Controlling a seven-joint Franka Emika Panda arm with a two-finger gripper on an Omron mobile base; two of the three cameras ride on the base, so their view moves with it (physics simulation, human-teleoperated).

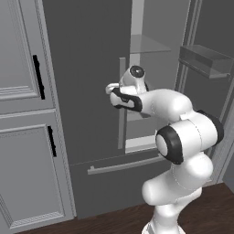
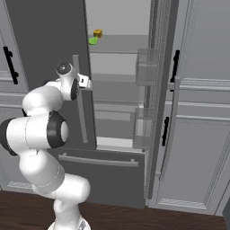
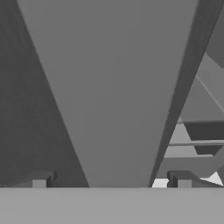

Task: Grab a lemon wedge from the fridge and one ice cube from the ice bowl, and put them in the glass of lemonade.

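The fridge (image 2: 54, 27) stands right in front of me, its right door swung wide so the shelves show, with something small and yellow beside a green thing on an upper shelf (image 2: 119, 45) — possibly the lemon wedge, too small to be sure. My gripper (image 3: 111, 179) is spread wide with nothing held, and the left door's pale bar handle (image 3: 113, 87) runs between the tips. To do this well I'd keep the handle centred between both fingers before closing — then pull along the door's arc, not straight back.

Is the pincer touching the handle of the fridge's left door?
Cannot tell. In the hand view the open pincer straddles the pale handle, but its fingertips sit at the frame's bottom, so no contact or gap is plain.
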